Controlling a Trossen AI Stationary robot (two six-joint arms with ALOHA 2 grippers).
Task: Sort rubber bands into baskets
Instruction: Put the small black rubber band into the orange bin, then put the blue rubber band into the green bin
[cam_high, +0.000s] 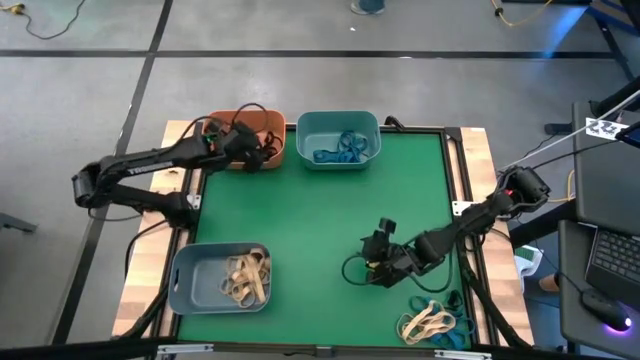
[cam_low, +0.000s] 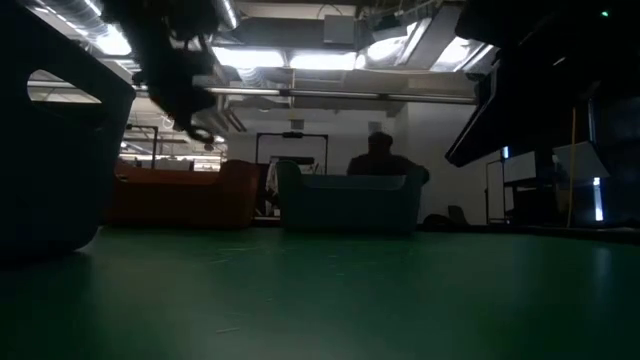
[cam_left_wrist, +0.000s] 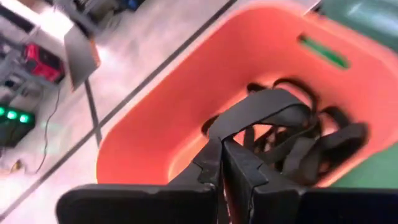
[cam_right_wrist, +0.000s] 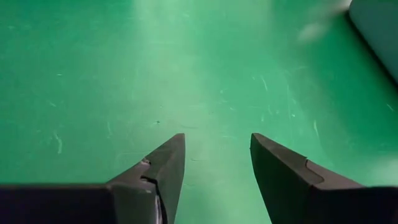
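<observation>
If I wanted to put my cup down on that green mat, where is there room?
The widest bare patch is mid-mat, between the teal basket, the grey-blue basket and the right gripper. The near right corner is crowded with loose rubber bands. The left gripper hangs over the orange basket.

A robotics lab or workshop is indicated. A grey concrete floor (cam_high: 300, 30) marked with dark lines is seen around the wooden table (cam_high: 475, 145), which is covered by a green mat (cam_high: 320, 230). A laptop (cam_high: 610, 260) is set on a dark desk beside the table, and cables (cam_high: 40, 25) are trailed across the floor. Strip ceiling lights (cam_low: 300, 55) and exposed overhead ducting are shown in the low view, with a seated person (cam_low: 380, 155) in silhouette behind.
</observation>
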